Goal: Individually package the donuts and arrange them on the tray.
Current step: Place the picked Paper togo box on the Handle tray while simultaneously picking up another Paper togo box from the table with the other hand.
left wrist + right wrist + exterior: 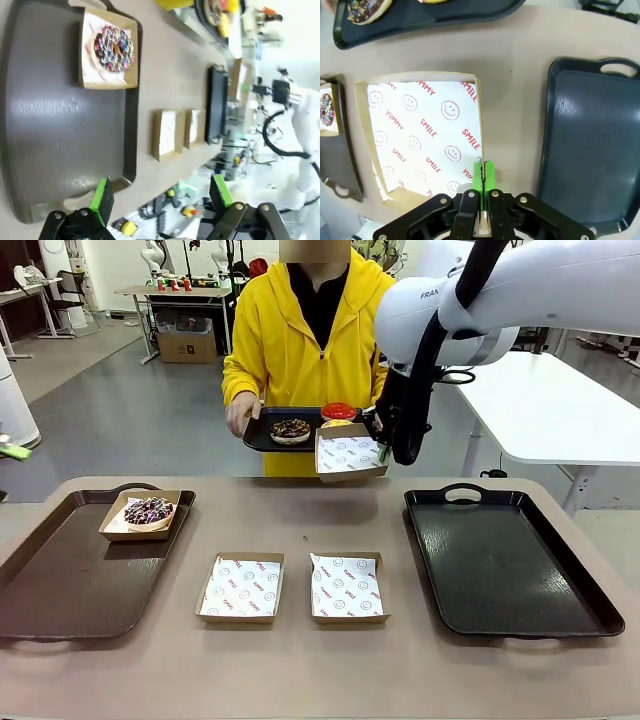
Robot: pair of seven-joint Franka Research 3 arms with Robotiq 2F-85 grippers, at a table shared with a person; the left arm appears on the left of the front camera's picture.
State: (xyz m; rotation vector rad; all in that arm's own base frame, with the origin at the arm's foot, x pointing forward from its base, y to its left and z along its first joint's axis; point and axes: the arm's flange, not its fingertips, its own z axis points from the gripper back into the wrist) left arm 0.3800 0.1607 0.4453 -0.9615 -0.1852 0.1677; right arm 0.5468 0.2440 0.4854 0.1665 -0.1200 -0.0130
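Note:
A dark donut with coloured sprinkles (pixel 148 510) (pixel 114 48) lies in a paper-lined box on the brown tray (pixel 60 580) at the left. The person holds up a small black tray (pixel 262 435) carrying a chocolate donut with sprinkles (pixel 290 428) (pixel 367 9), a red donut (pixel 338 411) and a yellow donut (pixel 336 423) half hidden. My right gripper (pixel 385 450) (pixel 483 170) is shut on the rim of an empty box (pixel 350 453) (pixel 420 135), raised beside that tray. My left gripper (pixel 161 195) hangs open over the brown tray's (pixel 65 125) near end.
Two empty paper-lined boxes (pixel 241 588) (pixel 346 587) sit side by side at the table's middle front. A large black tray (pixel 510 560) (pixel 590 135) lies bare at the right. The person in a yellow hoodie (pixel 290 340) stands at the far edge.

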